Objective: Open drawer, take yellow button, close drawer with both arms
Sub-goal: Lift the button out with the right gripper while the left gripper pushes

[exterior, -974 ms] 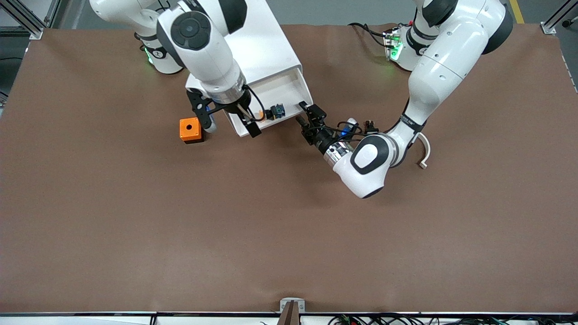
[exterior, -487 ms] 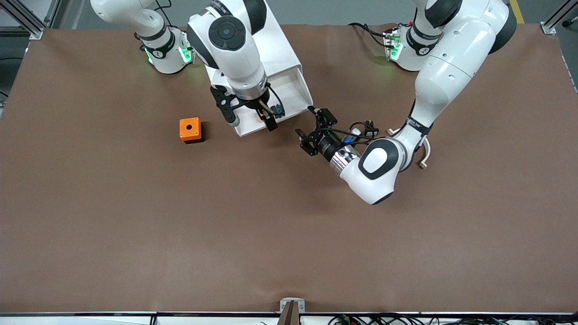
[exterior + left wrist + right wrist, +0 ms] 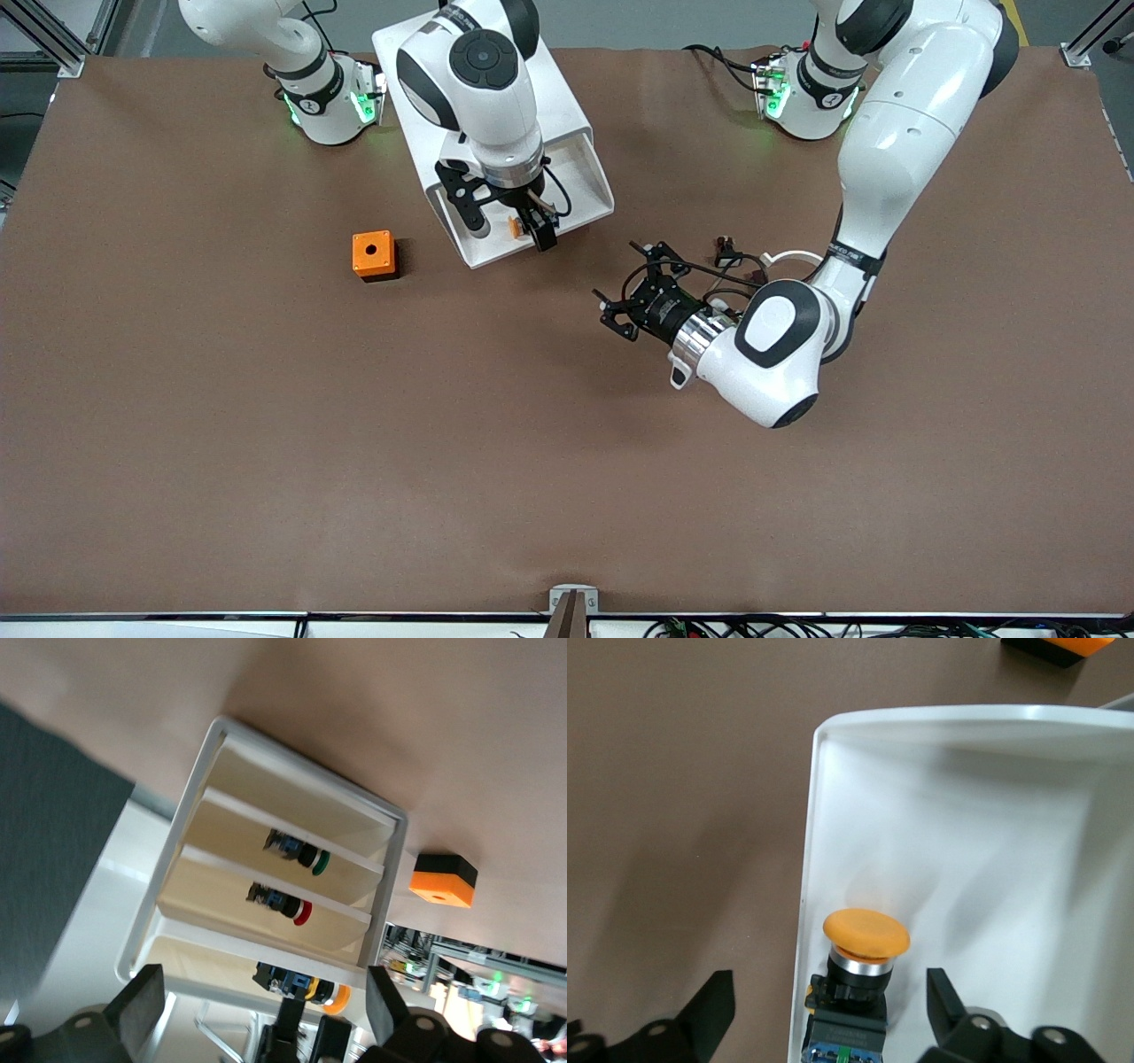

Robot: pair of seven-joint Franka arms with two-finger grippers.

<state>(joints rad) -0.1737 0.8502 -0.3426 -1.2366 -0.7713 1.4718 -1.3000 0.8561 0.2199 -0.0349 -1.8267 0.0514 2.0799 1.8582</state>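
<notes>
Handling note, operator: button (image 3: 866,967) lies in the open top drawer (image 3: 580,182), light, rigid, smooth-capped; grip your black body, not the cap. Right tool (image 3: 505,221) straddles it, spread wide. Left tool (image 3: 631,297) is still moving over the bench (image 3: 266,425), also wide.

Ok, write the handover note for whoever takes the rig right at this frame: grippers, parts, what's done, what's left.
Right gripper: open, over the open top drawer, straddling the button, not gripping.
Left gripper: open, empty, over bare table beside the cabinet.
Button: lying in the drawer by its front wall.
Orange cube: on the table, toward the right arm's end.
Done: drawer open.
Left: grasp button, lift out, close drawer.
</notes>
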